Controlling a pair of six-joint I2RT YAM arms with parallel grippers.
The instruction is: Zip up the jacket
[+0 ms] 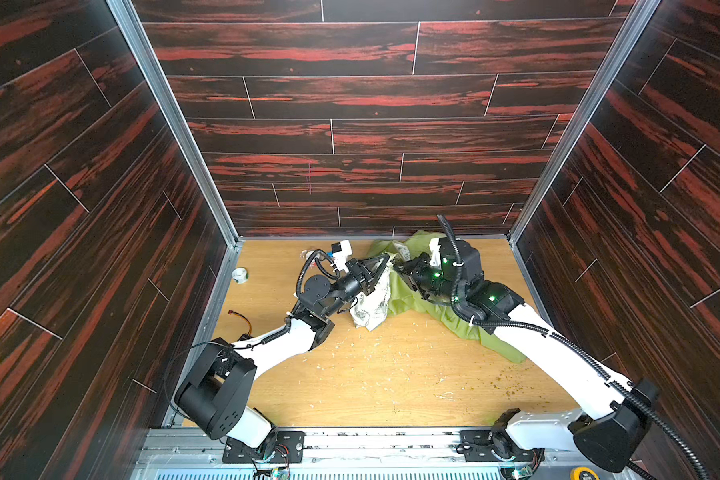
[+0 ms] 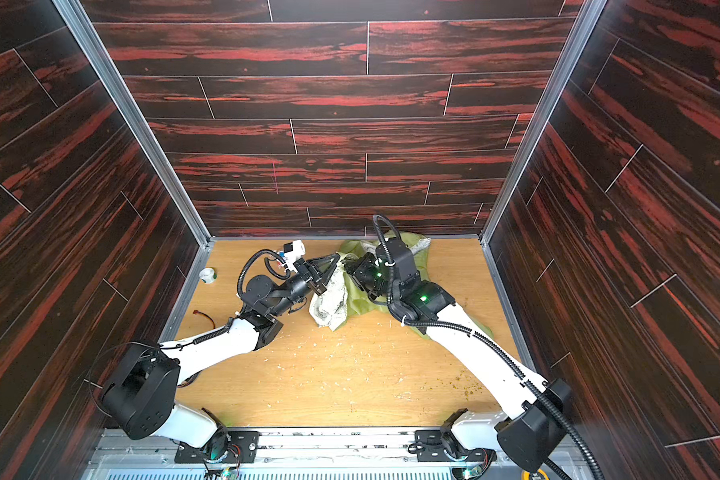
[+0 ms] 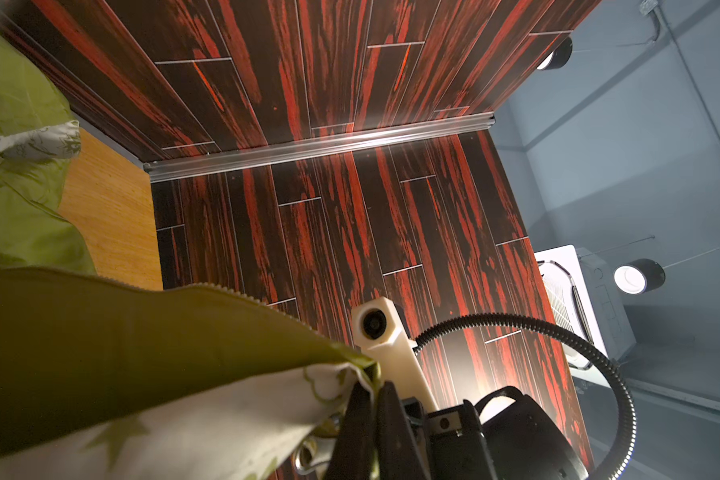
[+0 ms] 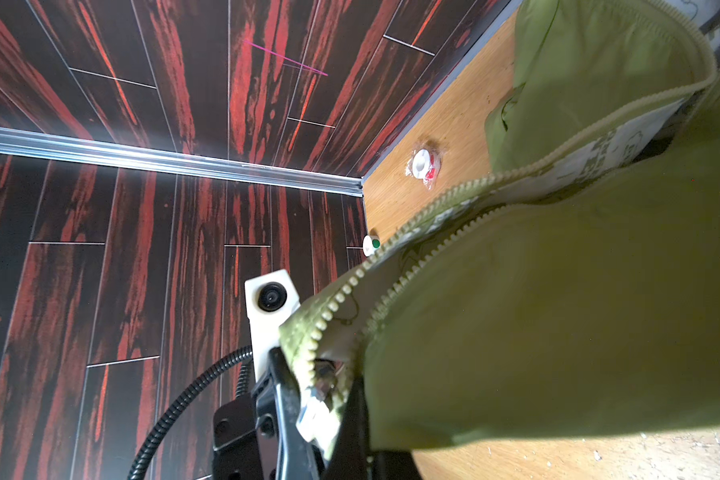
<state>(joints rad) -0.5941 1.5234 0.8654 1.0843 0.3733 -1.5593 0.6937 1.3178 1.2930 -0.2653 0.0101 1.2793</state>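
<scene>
Your jacket (image 1: 408, 299) lies bunched centre-right in both top views, at the desk's (image 1: 391, 382) far side. The left gripper (image 3: 373, 390) pinches a hem corner. The right gripper (image 4: 316, 374) pinches cloth at the open zipper's (image 4: 433, 208) end, probably to mate both sides.

Probably a robotics lab, aluminium-framed booth (image 1: 171, 120) of wood-print panels (image 1: 371, 95), robot arms (image 1: 275, 345) bolted to a rail (image 1: 391, 446)

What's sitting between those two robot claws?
Just a bunched bit of the jacket, pinched by the left gripper and right gripper, tips nearly meeting; both top views show it.
</scene>
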